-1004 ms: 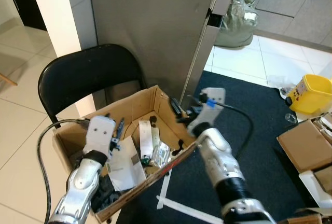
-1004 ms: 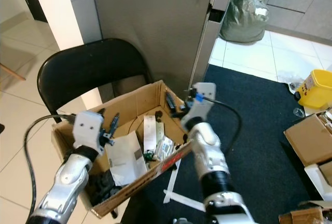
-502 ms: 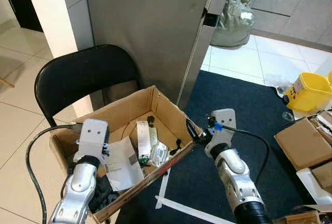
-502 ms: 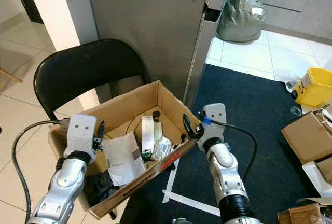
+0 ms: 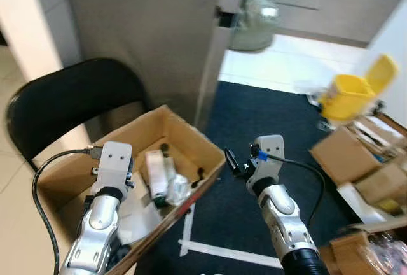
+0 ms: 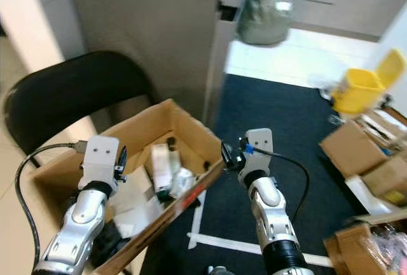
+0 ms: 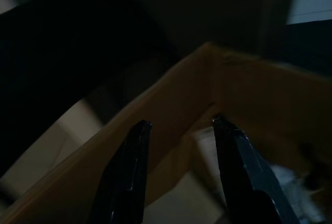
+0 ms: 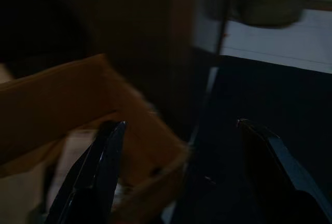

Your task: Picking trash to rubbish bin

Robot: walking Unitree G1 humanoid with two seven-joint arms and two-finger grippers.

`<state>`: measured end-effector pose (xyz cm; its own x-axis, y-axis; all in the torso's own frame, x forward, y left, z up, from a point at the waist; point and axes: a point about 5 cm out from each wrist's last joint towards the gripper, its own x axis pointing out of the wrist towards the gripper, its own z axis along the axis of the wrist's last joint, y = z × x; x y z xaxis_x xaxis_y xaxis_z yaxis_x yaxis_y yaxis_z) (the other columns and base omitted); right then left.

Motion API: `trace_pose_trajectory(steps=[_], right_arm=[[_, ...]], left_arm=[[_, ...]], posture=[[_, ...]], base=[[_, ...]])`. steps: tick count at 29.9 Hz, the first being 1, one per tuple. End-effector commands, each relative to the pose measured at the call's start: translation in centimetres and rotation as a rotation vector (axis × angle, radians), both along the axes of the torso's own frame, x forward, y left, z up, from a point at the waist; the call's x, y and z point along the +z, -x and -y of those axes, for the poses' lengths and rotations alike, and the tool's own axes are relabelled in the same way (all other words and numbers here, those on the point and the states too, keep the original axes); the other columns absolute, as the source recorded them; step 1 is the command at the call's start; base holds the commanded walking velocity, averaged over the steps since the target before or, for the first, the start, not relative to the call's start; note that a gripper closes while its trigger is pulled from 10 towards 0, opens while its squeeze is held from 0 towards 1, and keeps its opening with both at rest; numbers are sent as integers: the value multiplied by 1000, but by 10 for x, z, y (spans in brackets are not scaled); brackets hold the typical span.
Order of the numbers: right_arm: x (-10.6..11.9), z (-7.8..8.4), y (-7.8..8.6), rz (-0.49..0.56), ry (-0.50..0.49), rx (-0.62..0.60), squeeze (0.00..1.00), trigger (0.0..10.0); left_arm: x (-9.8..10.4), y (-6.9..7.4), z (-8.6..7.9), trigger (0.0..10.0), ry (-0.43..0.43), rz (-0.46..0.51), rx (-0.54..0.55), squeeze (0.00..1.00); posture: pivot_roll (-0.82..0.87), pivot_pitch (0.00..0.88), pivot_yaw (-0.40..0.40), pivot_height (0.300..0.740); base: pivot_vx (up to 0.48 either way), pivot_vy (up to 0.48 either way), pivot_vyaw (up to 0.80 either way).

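An open cardboard box (image 5: 210,154) serves as the bin and rests on a black chair (image 5: 57,97). Inside it lie white paper (image 5: 137,214), a white packet (image 5: 156,163) and other scraps. My left gripper (image 6: 119,159) hangs over the box's left part, and in the left wrist view its fingers (image 7: 136,146) stand apart with nothing between them, pointing at the box's inner wall. My right gripper (image 5: 231,160) is just outside the box's right corner, above the dark carpet. It is open and empty, with its fingers (image 8: 106,151) spread wide.
A grey panel (image 5: 146,27) rises behind the chair. A yellow bin (image 5: 350,93), cardboard boxes (image 5: 346,154) and clutter stand on the right. A grey-green sack (image 5: 253,11) sits on the far tiles. White tape strips (image 5: 216,253) lie on the carpet.
My right gripper has drawn back from above the box to beside its corner. The left gripper stays over the box. The camera has swung right, so the whole scene has shifted left and blurred.
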<state>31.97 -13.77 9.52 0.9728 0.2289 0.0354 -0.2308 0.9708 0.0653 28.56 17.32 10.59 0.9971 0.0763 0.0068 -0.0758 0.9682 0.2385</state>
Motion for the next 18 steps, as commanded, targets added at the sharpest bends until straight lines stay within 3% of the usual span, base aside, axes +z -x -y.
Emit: trace_pose_trajectory(steps=[1, 18], right_arm=[[-9, 1, 4, -44, -7, -13, 0, 10000], [-9, 5, 6, -48, -38, -59, 0, 10000]], left_arm=[[-6, 1, 3, 10000, 14, -36, -3, 0], [-6, -10, 15, 10000, 39, -73, -61, 0]], posture=[[13, 91, -97, 740], [-1, 99, -44, 740]], base=[[0, 0, -563], [0, 0, -690]])
